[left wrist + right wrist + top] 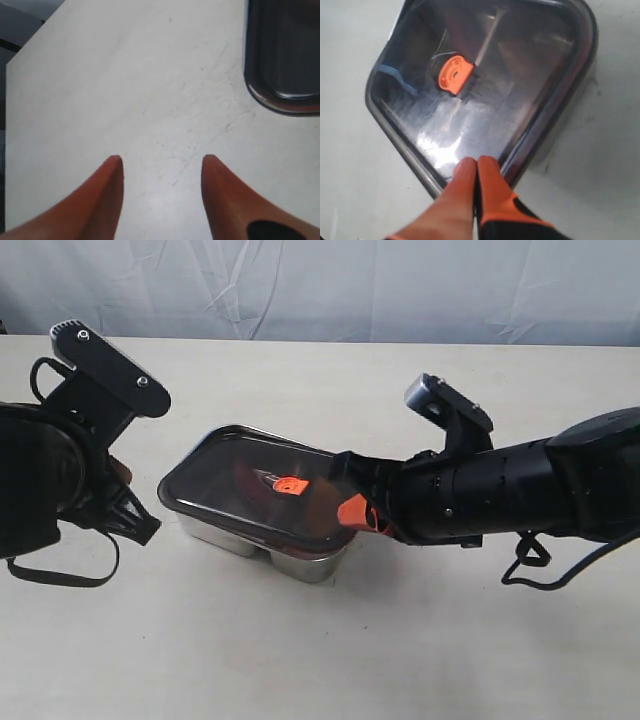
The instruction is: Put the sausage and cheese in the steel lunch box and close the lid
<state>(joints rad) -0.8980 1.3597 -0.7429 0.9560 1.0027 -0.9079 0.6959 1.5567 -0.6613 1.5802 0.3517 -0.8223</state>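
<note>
1. At the front of the desk (300, 660), nearest to us, no food is lying about. No sausage or cheese shows on it in any view.
2. A little further in sits the lunch box (305, 562). Only its shiny near side shows, because the lid (225, 490) lies on top of it.
3. The lid covers the whole box, with its orange tab (289, 484) facing up. It looks a bit crooked, so I think it is on but maybe not pushed all the way down.
4. A dark red shape (247, 477) shows through the lid. I think that is the sausage, already inside. I cannot see the cheese through the dark lid, so I cannot tell if it is in there too.
5. The right claw (477, 164) is clenched, its two fingers tight together with nothing between them. The tips rest on the lid by the rim at the right end of the box.
6. The left claw (162, 162) is spread wide and holds nothing. It hangs over bare desk just beside the left end of the box.
7. So the filling part looks done, and what is left is pressing the lid flat all round.
8. Far at the back hangs a pale cloth (320, 290).
</note>
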